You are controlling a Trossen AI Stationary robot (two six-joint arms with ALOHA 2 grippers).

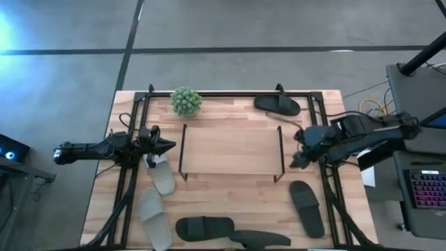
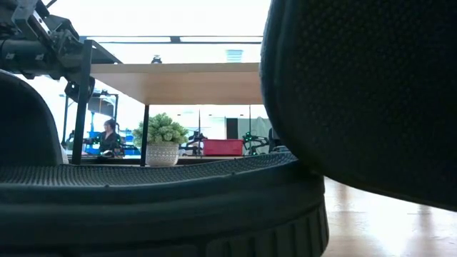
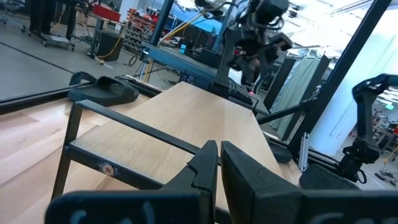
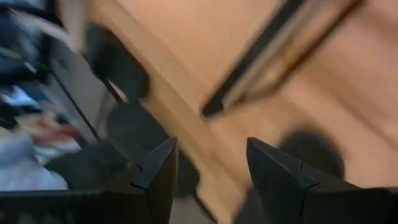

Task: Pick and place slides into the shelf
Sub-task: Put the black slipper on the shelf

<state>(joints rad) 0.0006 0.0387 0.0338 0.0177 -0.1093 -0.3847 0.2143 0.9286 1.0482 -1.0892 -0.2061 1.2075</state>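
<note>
The light wood-grain counter (image 1: 230, 192) carries the small shelf (image 1: 230, 150), whose pale wooden top board matches it and whose thin wire legs are dark. Two pale grey-beige rubber slides (image 1: 163, 177) (image 1: 153, 217) lie on it, and four black rubber slides (image 1: 277, 104) (image 1: 307, 207) (image 1: 204, 227) (image 1: 261, 240). The round potted plant (image 1: 186, 100) is pale green, in a white ribbed pot (image 2: 162, 153). The dark fingers (image 4: 273, 177) are matte black. The nearest black slide's sole (image 2: 164, 196) shows a fine dotted texture.

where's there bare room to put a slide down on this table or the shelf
The shelf top board is bare between the shut left gripper and the open right gripper. Bare tabletop also lies between the potted plant and the far black slide. The near edge is crowded: two grey-beige slides, three black slides.
</note>
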